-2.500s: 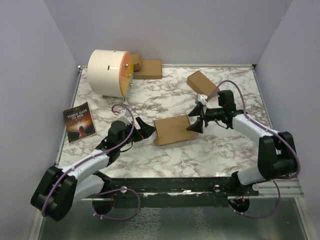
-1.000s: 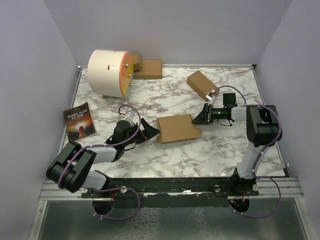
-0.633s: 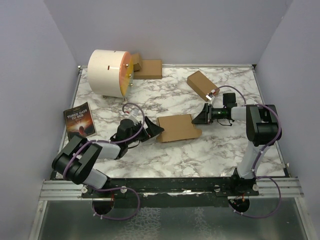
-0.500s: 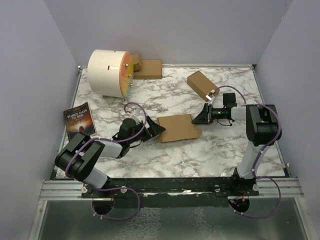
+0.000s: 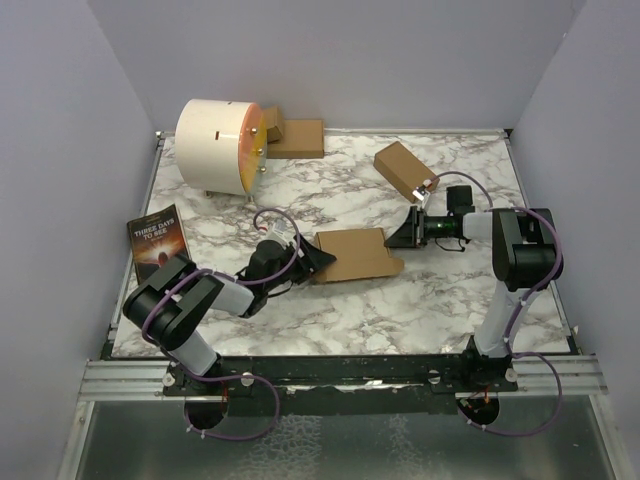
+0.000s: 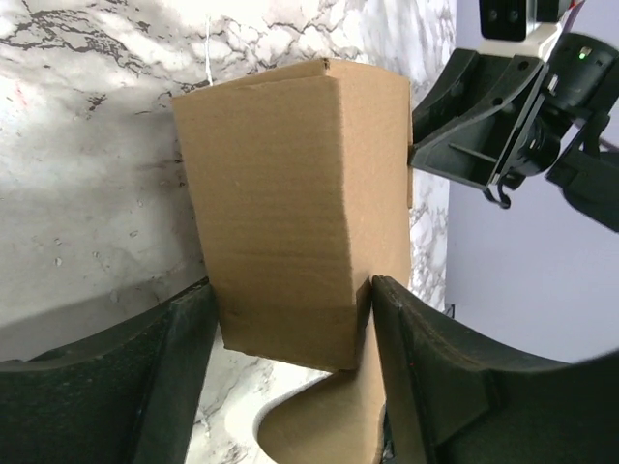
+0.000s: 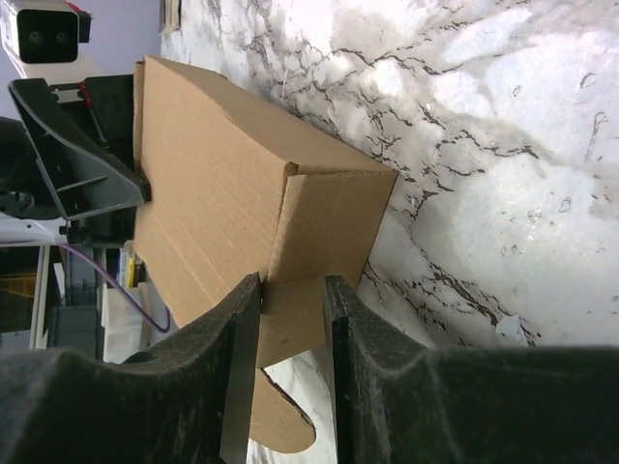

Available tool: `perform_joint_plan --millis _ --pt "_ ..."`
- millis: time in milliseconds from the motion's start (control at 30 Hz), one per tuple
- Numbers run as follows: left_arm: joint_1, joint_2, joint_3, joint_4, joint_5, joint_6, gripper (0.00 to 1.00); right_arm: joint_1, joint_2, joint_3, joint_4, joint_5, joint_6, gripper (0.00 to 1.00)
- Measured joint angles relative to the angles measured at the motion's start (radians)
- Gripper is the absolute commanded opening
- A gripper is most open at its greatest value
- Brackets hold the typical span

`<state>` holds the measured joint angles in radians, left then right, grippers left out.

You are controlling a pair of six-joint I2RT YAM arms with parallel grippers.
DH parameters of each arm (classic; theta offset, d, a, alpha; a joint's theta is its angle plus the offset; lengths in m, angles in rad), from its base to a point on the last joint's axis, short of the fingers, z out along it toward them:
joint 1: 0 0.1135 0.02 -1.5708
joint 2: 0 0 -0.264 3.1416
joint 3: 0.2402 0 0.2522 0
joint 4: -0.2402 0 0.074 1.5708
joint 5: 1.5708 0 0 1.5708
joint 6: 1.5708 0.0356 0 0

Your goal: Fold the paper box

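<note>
The plain brown cardboard paper box (image 5: 355, 256) lies mid-frame, long axis left-right between 2 grippers: the right gripper (image 5: 401, 239) pinches its right-end flap, while the left gripper (image 5: 320, 262) straddles its left end with spread fingers, though whether they press it I cannot tell.

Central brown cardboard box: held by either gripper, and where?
Right gripper pinches the brown cardboard box's end flap; left gripper straddles the other end, grip unclear.

Plain brown paper box (image 5: 355, 256) on grey-veined white marble table (image 5: 400, 310), cream drum (image 5: 215, 145) with yellow-orange face
</note>
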<state>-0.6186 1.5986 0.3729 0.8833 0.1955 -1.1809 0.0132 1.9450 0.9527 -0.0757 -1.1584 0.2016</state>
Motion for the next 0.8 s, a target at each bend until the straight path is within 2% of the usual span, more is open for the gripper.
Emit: perform_joint_plan --millis 167,233,433,567,800 --pt "-0.008 0.000 0.005 0.008 -0.033 -0.026 0.49 -0.002 0.000 0.000 -0.011 0.000 -0.010 0.35" --pt "-0.008 0.000 0.007 0.009 -0.044 -0.037 0.48 -0.002 0.000 0.000 -0.011 0.000 -0.015 0.37" --pt "-0.012 -0.005 0.007 0.006 -0.062 -0.053 0.44 -0.002 0.000 0.021 -0.054 0.004 -0.060 0.59" --pt "-0.014 -0.032 0.006 0.003 -0.077 -0.068 0.44 -0.011 -0.011 0.061 -0.116 0.013 -0.133 0.67" --pt "-0.014 -0.130 0.002 -0.051 -0.100 -0.116 0.44 -0.069 -0.224 0.068 -0.200 0.030 -0.295 0.71"
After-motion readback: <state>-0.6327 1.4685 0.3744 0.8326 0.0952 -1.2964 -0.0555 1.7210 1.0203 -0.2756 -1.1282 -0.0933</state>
